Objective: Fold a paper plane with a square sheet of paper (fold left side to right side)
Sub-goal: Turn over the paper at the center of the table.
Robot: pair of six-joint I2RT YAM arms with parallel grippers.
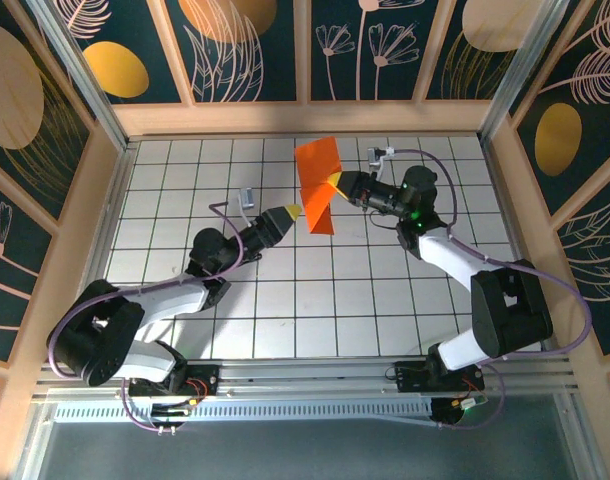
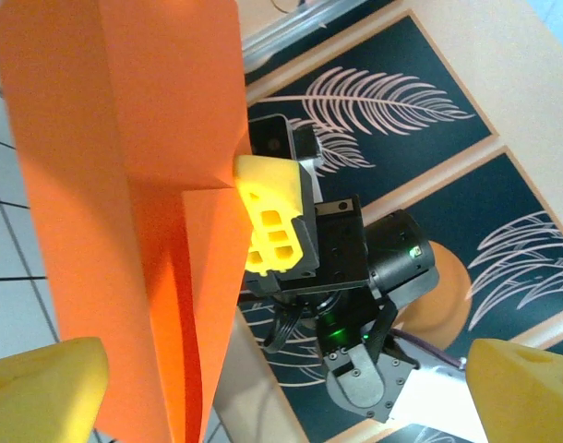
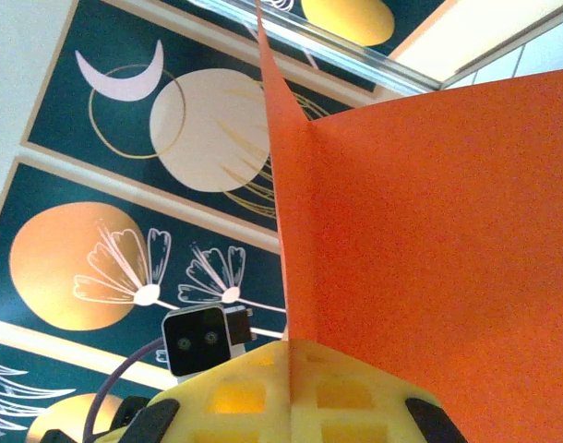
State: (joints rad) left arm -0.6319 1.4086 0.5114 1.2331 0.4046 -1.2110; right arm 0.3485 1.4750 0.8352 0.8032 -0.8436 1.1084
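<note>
**Right tool pinches the creased orange paper; left tool stands wide just beside it**

From above, you see the orange paper [image 1: 317, 185] over the far middle of the bench [image 1: 285, 310], between the two arms. It is no flat square: a broad flap points toward the far wall and a narrower wedge hangs toward you, with a crease between them. It looks raised above the white grid tiles. You cannot tell whether its lower tip touches them.

Your right tool [image 1: 335, 183] reaches in from the right and is clamped on the paper at its right edge, about where flap and wedge meet. On the right wrist camera the sheet rises from between the yellow pads [image 3: 291, 397], one fold standing up as a thin edge and a wide orange face spreading to the right. On the left wrist camera one yellow pad of that tool [image 2: 272, 221] lies flat against the paper's edge, beside a layered fold.

Your left tool [image 1: 292, 212] comes from the lower left, jaws wide and holding nothing. Its yellow fingertips [image 2: 41, 392] sit at the two lower corners of its own view, just beside the paper's lower wedge. Contact cannot be judged.
</note>
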